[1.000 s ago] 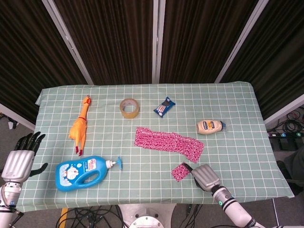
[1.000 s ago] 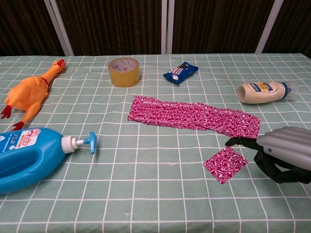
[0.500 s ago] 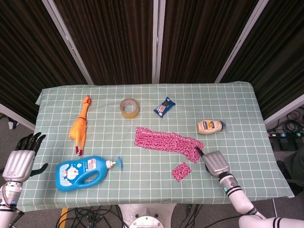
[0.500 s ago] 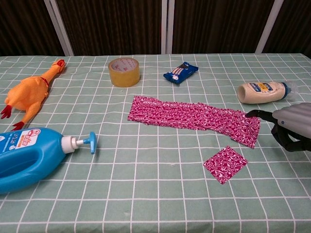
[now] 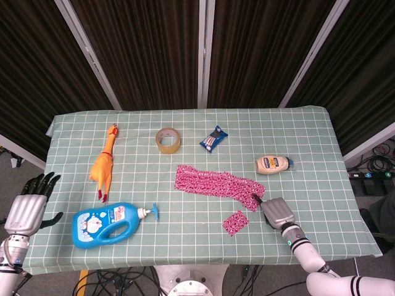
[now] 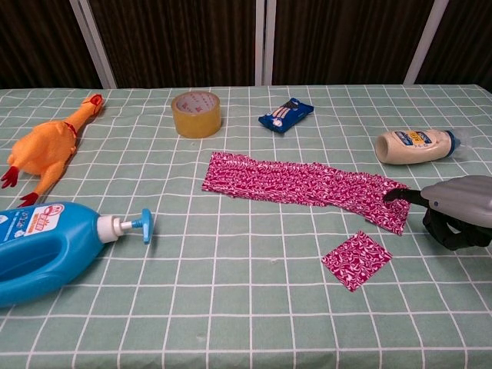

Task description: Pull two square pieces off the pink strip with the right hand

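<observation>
The pink strip (image 5: 216, 183) (image 6: 300, 183) lies flat across the middle of the green checked cloth. One pink square piece (image 5: 235, 222) (image 6: 356, 260) lies loose on the cloth just in front of the strip's right end. My right hand (image 5: 276, 213) (image 6: 457, 211) sits low at that right end, and a dark fingertip (image 6: 393, 194) touches the strip's corner. Its other fingers are curled under the palm, so I cannot tell whether the strip is pinched. My left hand (image 5: 28, 206) hangs off the table's left side with its fingers spread, holding nothing.
A rubber chicken (image 5: 103, 165) (image 6: 46, 154) and a blue pump bottle (image 5: 108, 223) (image 6: 46, 246) lie at the left. A tape roll (image 5: 168, 140) (image 6: 196, 114) and blue snack packet (image 5: 213, 139) (image 6: 286, 114) sit behind the strip. A mayonnaise bottle (image 5: 273, 164) (image 6: 415, 146) lies behind my right hand.
My right hand left the loose square piece, went up to the strip's right end, then settled lower with a fingertip on its corner. The left hand stayed still.
</observation>
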